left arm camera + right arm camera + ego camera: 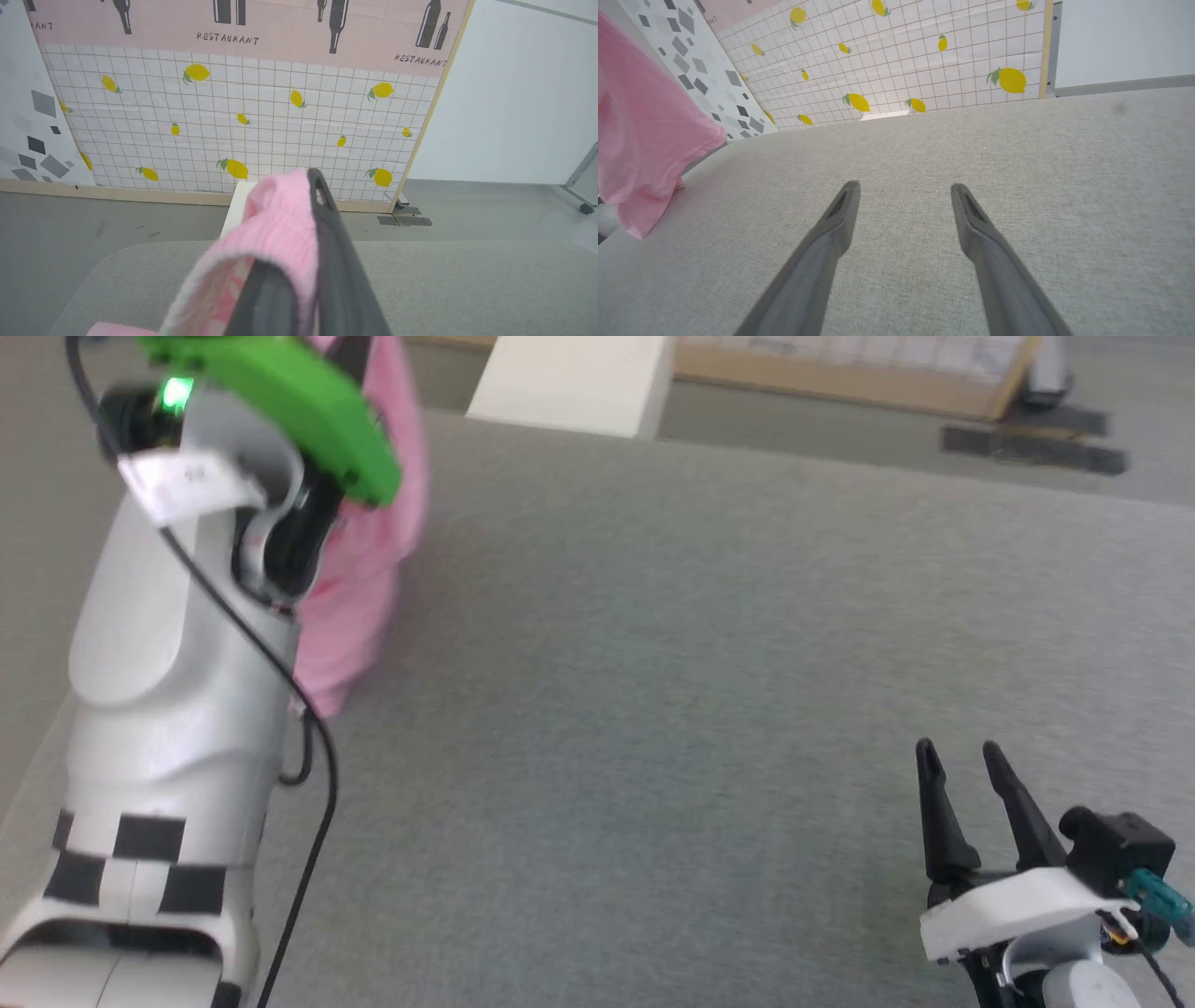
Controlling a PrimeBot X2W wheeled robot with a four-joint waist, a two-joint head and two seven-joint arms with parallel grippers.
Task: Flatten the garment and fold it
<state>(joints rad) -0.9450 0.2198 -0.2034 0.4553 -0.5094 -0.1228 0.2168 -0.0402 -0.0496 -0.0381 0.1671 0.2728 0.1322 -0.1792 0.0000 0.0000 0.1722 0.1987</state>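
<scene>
Left gripper (306, 196): fingers closed on a fold of the garment (275, 219), pink knit bunched between and over them, held raised above the grey fabric-covered table (467, 280). In the head view the garment (373, 569) hangs behind the pale left forearm (168, 691) and its green wrist cover (299, 401), at the table's left side; whether its lower end touches the surface cannot be told. Right gripper (959, 751): fingers apart, empty, low over the table (653, 709) at its near right, well apart from the garment (640, 140). Background: lemon-patterned wall panel (280, 116); white box (569, 383) beyond the far edge.
</scene>
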